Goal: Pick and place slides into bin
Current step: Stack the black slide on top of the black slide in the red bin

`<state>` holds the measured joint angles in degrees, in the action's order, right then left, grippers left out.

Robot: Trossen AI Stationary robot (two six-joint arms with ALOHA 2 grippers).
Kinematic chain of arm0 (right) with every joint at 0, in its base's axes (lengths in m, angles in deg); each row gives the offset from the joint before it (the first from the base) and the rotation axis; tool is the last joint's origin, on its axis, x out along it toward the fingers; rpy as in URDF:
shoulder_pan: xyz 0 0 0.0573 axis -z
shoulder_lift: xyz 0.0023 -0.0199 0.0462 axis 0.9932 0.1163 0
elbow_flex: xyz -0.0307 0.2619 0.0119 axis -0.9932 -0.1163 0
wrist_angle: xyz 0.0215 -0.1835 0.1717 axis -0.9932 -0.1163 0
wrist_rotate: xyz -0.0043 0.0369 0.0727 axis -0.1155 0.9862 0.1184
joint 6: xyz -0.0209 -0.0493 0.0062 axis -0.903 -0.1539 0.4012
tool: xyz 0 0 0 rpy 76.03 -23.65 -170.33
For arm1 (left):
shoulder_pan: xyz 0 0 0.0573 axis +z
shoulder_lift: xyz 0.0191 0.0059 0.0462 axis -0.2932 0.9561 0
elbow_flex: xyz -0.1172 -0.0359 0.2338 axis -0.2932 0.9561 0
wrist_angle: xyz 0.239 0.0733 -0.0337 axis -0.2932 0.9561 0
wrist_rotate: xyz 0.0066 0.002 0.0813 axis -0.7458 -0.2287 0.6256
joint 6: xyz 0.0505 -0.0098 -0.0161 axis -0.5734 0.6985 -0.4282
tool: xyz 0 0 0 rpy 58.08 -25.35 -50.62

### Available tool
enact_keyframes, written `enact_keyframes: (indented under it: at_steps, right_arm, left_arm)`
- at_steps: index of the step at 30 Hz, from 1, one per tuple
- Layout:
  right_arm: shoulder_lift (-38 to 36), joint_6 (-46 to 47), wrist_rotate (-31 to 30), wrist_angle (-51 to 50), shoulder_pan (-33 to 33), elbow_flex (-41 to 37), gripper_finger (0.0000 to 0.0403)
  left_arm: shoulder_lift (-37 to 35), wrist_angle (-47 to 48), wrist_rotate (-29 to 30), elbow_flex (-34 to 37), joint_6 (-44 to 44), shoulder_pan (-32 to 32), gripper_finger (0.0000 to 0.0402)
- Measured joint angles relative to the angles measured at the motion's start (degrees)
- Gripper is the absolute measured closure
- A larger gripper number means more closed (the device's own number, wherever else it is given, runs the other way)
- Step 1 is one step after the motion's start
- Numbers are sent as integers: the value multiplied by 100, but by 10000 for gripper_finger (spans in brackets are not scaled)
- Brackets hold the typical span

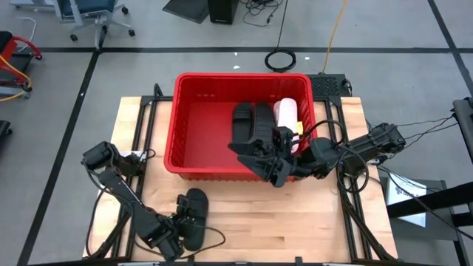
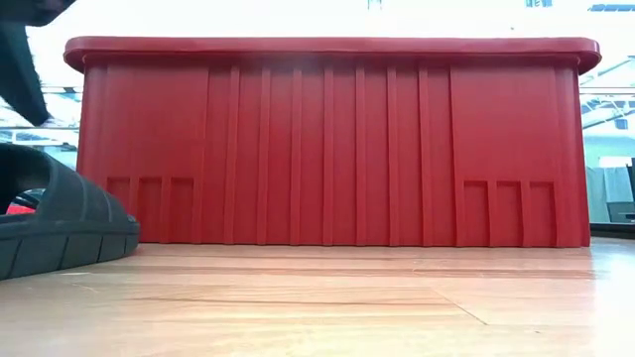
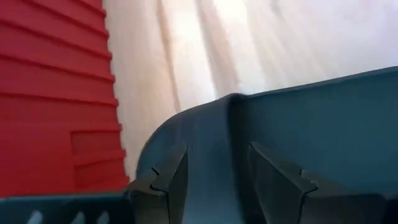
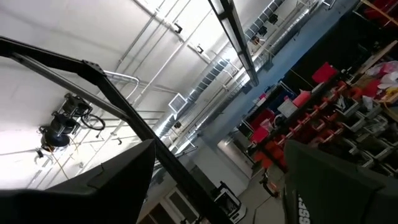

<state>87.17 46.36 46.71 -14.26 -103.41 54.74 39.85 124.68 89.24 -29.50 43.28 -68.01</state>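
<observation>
High view: nearest, in front of the bin (image 1: 194,168), the left pincer (image 1: 179,225) is part open around a black slide (image 1: 194,218) lying on the desk (image 1: 295,214). If gripped only by its strap, the slide could swing and catch the bin's rim. Farther, over the bin's front right, the right pincer (image 1: 275,157) gapes wide, empty; slides (image 1: 251,122) lie inside.

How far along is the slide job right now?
Done: black slides and one pale pink slide lie inside the big red plastic bin. Under way: the left gripper is part open around the strap of a matte black slide on the wooden table. The right gripper hangs open over the bin's front rim. Left: that slide; any others are out of sight.
</observation>
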Motion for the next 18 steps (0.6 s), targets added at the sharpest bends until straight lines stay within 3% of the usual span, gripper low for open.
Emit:
enact_keyframes:
  at_steps: [11, 18]
  right_arm:
    - [0, -31, -7, -1, -301, 0, 55]
    - [0, -146, -28, -17, -520, 0, 55]
  left_arm:
    - [0, -533, -451, 609, -556, 654, 241]
    - [-2, -412, -217, 659, -800, 937, 241]
